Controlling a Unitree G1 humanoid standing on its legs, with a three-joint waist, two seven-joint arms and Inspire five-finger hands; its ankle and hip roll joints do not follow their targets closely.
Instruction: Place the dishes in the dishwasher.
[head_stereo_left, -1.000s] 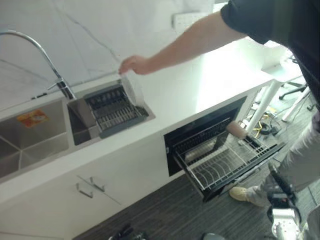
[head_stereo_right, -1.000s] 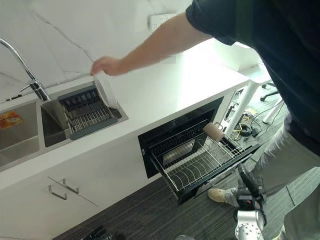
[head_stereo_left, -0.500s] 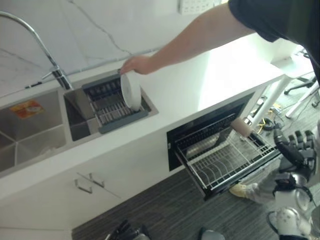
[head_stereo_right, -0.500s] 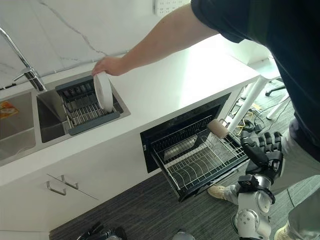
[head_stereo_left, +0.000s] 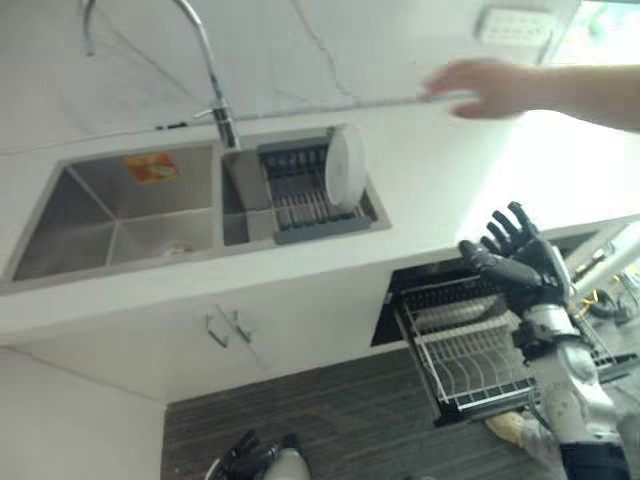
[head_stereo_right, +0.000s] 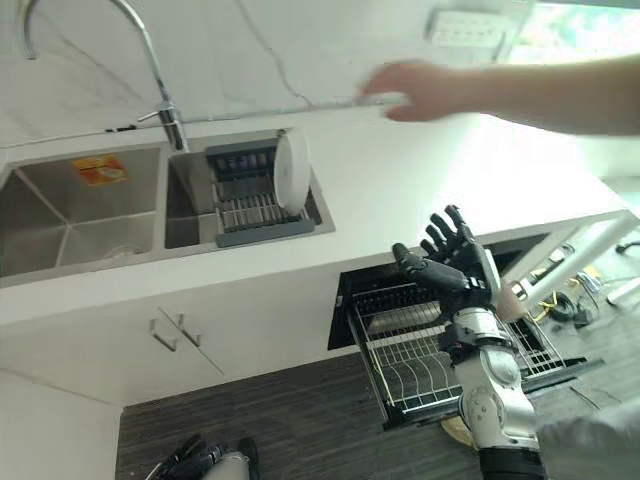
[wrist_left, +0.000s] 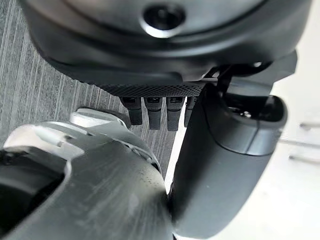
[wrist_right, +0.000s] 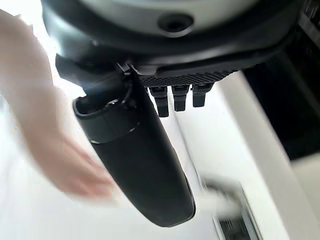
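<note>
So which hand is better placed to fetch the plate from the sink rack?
The right hand, probably. It is raised with fingers spread in front of the counter, above the open dishwasher rack. The plate stands upright in the sink rack. The left hand hangs low over the floor.

Brushed steel sink (head_stereo_left: 110, 215), glossy white plate (head_stereo_left: 345, 180) (ceramic, probably), chromed wire dishwasher rack (head_stereo_right: 420, 365), smooth white counter (head_stereo_left: 430, 190).
</note>
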